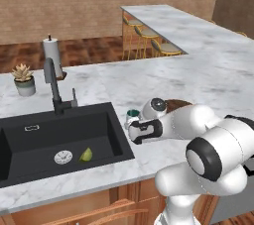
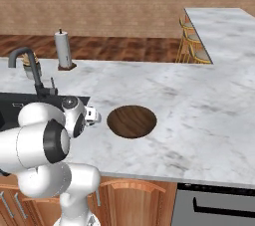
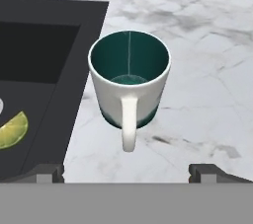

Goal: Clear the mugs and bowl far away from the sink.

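A mug (image 3: 129, 82), white outside and teal inside, stands upright on the marble counter just right of the sink (image 3: 34, 50), its handle turned toward my hand. My gripper (image 3: 127, 171) is open, its fingertips wide apart on the near side of the mug, with nothing between them. In the left base view the same mug (image 1: 132, 116) sits by the black sink (image 1: 30, 142), right beside my wrist. The dark brown bowl (image 2: 131, 121) lies flat on the counter to the right of my hand, and my arm partly hides the bowl (image 1: 179, 104) in the left base view.
A small bright green lime wedge lies in the basin beside the silver drain (image 1: 63, 157). A black faucet (image 1: 53, 86), a potted plant (image 1: 24, 79) and a paper towel roll (image 1: 52, 56) stand behind the sink. Bar stools (image 1: 149, 38) line the far counter.
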Controlling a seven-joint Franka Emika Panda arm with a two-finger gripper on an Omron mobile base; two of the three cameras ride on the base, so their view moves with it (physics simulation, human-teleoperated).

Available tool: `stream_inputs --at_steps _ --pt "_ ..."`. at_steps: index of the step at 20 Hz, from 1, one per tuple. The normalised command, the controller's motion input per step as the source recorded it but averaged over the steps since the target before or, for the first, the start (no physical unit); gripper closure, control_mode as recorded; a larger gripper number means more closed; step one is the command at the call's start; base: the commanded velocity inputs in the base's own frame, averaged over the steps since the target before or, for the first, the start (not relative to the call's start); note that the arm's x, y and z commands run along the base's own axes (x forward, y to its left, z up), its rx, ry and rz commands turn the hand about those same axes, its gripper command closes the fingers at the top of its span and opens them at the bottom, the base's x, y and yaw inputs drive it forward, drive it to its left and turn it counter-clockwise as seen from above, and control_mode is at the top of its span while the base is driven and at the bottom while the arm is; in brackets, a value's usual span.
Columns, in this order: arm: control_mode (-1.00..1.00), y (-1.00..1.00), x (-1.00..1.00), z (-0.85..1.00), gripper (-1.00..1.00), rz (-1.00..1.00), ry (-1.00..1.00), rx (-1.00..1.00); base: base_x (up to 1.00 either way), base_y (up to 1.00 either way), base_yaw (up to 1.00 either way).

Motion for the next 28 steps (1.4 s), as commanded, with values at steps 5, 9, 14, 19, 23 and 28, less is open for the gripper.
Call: stream_inputs --at_steps 5,9,14,19,23,28 --pt "-1.0 0.0 0.19 -0.12 -1.0 0.0 0.0 0.0 0.0 0.0 0.0" --pt "-1.0 0.01 0.21 -0.15 -1.0 0.0 0.0 0.0 0.0 0.0 0.0" --pt "-1.0 0.03 0.26 -0.16 -1.0 0.0 0.0 0.0 0.0 0.0 0.0" --pt "-1.0 0.17 0.23 -0.14 1.0 0.0 0.0 0.0 0.0 0.0 0.0" --pt "-1.0 0.05 0.32 -0.14 1.0 0.0 0.0 0.0 0.0 0.0 0.0" --pt "-1.0 0.0 0.35 -0.18 1.0 0.0 -0.01 0.0 0.0 0.0 0.0"
